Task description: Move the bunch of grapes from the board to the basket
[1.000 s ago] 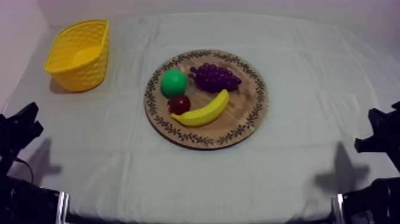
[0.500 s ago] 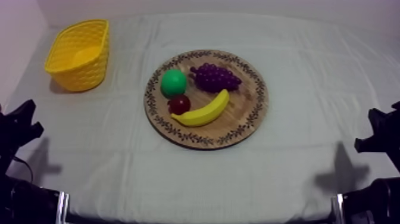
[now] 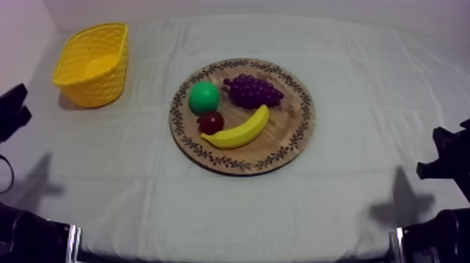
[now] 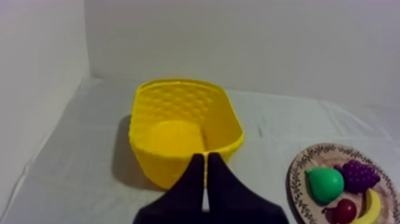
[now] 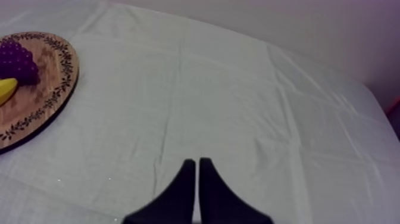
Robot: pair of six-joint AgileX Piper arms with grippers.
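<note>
The left arm (image 3: 11, 112) has moved up the left edge of the counter (image 3: 378, 84), nearer the basket (image 3: 105, 85) at the far left corner. Left jaws and right jaws are shut tight, holding nothing. The grapes (image 3: 253, 91) lie on the board (image 3: 297, 129), mid-counter. I think the reach has just begun.

Both arms are matt black. The left arm (image 3: 12, 110) is an angular, blocky shape at the left edge of the frame, and the right arm (image 3: 447, 159) is much the same at the right edge. The left gripper (image 4: 205, 158) and right gripper (image 5: 196, 161) look alike up close: smooth black wedges, each made of two tapered fingers split by a thin seam.
</note>
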